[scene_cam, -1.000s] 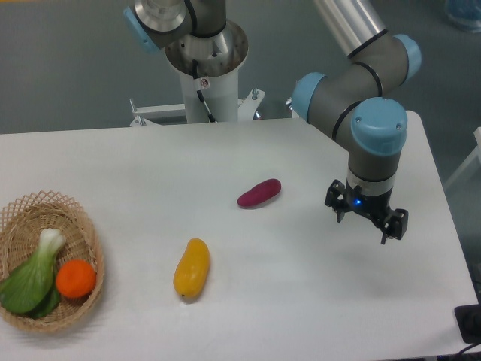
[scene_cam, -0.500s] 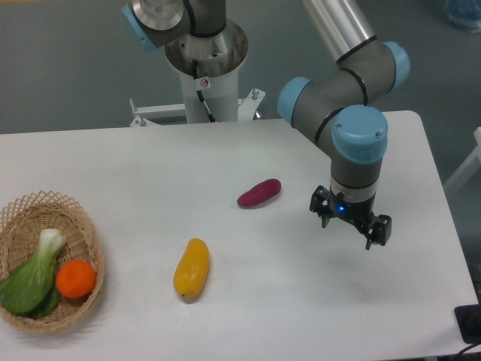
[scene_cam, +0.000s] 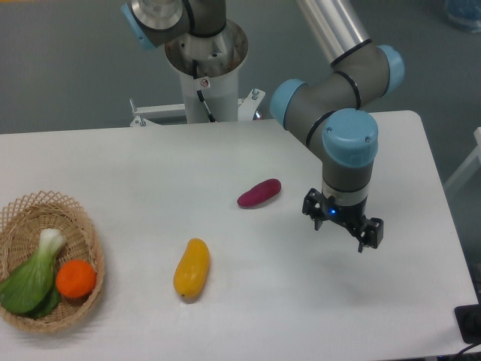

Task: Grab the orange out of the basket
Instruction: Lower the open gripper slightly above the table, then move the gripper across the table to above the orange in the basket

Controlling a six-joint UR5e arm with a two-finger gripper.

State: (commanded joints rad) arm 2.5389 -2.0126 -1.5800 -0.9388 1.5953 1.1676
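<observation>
The orange (scene_cam: 76, 278) is small, round and bright orange. It lies in the right part of the tan wicker basket (scene_cam: 83, 233) at the table's left front, next to a green leafy vegetable (scene_cam: 31, 277). My gripper (scene_cam: 343, 232) hangs over the right half of the table, far to the right of the basket. Its fingers point down, open and empty.
A purple sweet potato (scene_cam: 259, 193) lies near the table's middle, left of my gripper. A yellow-orange mango-like fruit (scene_cam: 192, 268) lies between the basket and my gripper. The arm's base column (scene_cam: 204, 75) stands behind the table's far edge.
My gripper has moved left, from the right part of the table toward the middle. The fruits and the basket have not moved.
</observation>
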